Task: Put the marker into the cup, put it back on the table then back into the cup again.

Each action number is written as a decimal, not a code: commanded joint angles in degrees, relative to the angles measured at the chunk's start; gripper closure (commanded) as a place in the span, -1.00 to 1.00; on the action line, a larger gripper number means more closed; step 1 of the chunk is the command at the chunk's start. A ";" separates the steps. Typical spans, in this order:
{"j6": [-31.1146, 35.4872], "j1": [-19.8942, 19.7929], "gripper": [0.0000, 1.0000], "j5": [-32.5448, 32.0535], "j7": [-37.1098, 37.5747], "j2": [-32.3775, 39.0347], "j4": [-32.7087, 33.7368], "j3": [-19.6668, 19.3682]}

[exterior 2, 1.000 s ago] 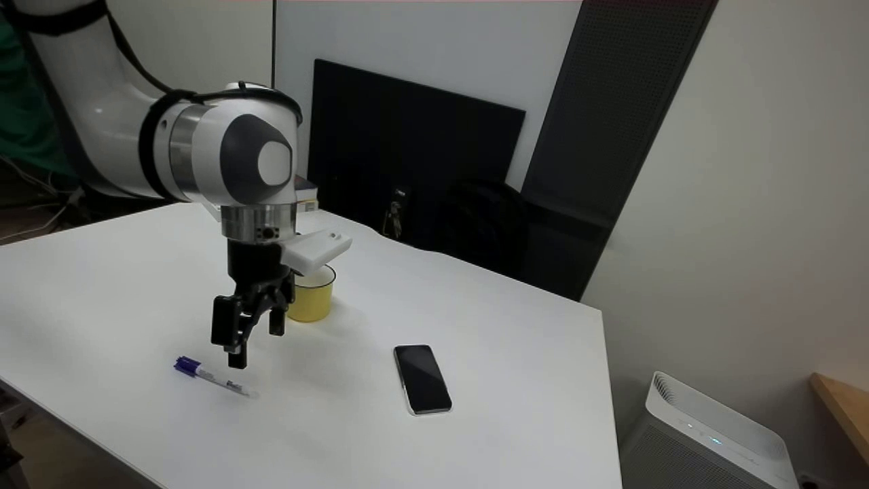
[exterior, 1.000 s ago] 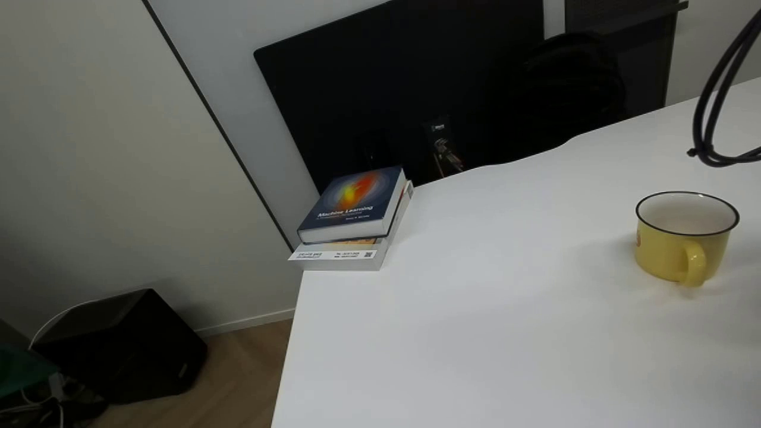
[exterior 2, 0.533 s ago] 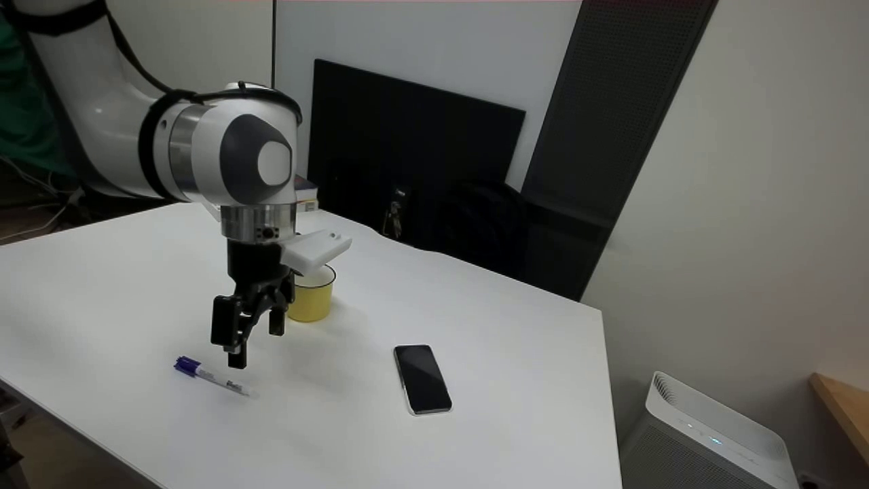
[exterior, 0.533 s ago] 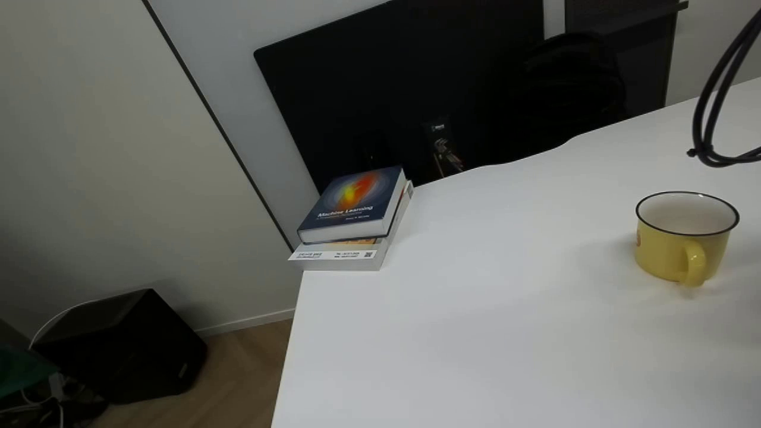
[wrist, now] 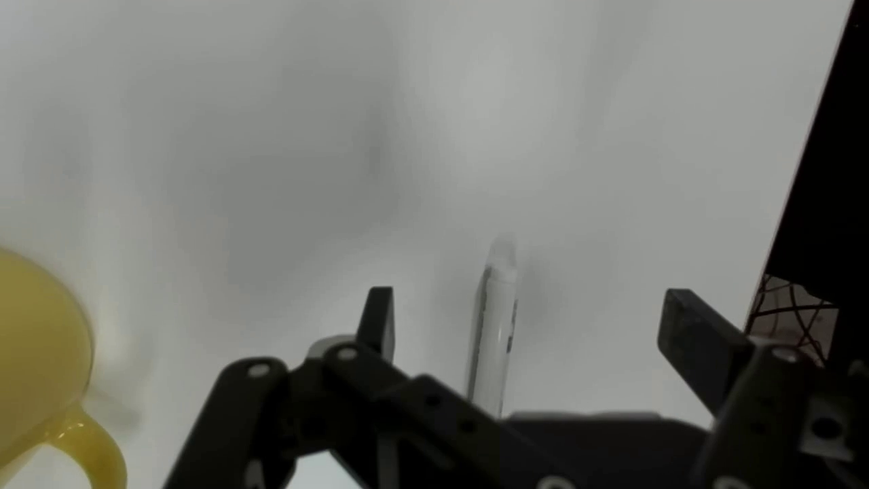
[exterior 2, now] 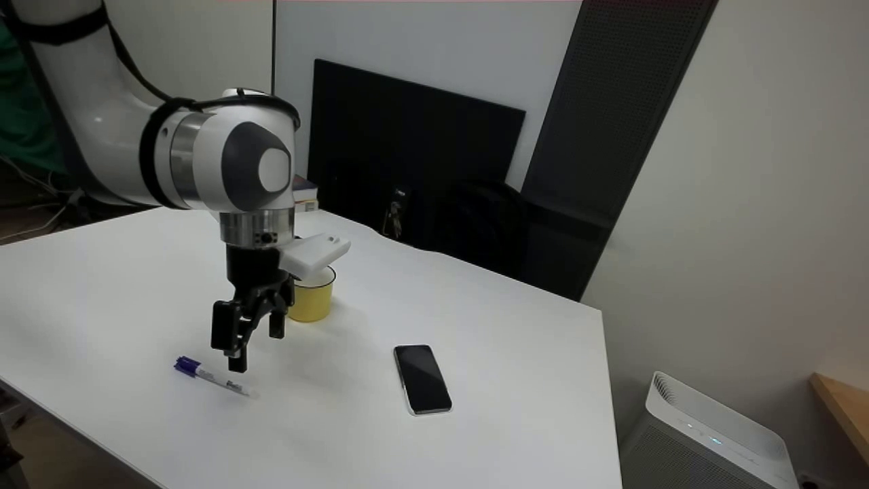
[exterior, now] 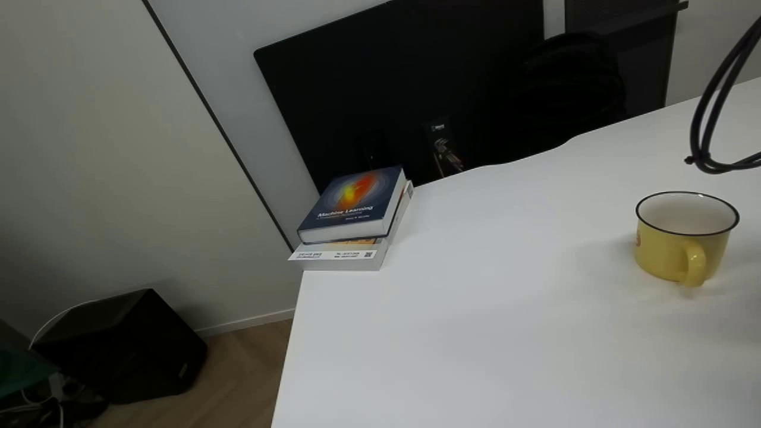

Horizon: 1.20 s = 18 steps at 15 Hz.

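A white marker with a purple cap [exterior 2: 216, 378] lies flat on the white table. In the wrist view the marker's plain end [wrist: 497, 333] shows between the fingers, nearer the left finger; its capped end is hidden behind the gripper body. My gripper [exterior 2: 257, 353] is open and empty, above the table and the marker; its fingers also show wide apart in the wrist view [wrist: 526, 322]. A yellow cup [exterior: 678, 255] with a dark rim stands upright. It is partly hidden behind the gripper in an exterior view [exterior 2: 311, 303] and cut off at the left of the wrist view [wrist: 37, 346].
A black phone [exterior 2: 422, 379] lies on the table. Books [exterior: 354, 205] are stacked at a table corner. A black monitor [exterior 2: 407, 156] stands behind the table. Black cables [exterior: 713, 113] hang near the cup in an exterior view. The table's edge [wrist: 791, 190] runs along the right of the wrist view.
The arm and gripper have moved down slightly in the last half second. The hanging cables have also dropped a little. The marker, cup and phone have not moved.
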 commanded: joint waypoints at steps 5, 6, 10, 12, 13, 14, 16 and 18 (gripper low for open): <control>8.64 0.33 -1.00 -3.28 6.11 5.69 0.49 -0.64; 8.85 0.44 -1.00 -3.52 6.45 6.40 0.65 -0.74; 10.66 0.75 -1.00 -3.54 8.08 8.35 0.75 -0.68; 12.14 2.14 -1.00 -5.27 10.44 8.87 0.54 -1.81; 13.06 3.42 -1.00 -6.88 12.60 9.06 0.40 -3.01; 13.76 4.23 -1.00 -8.11 14.20 9.15 0.29 -3.73; 15.39 5.48 -1.00 -10.16 16.98 9.50 0.01 -4.79; 16.91 7.59 -1.00 -10.63 18.41 9.91 -0.43 -6.59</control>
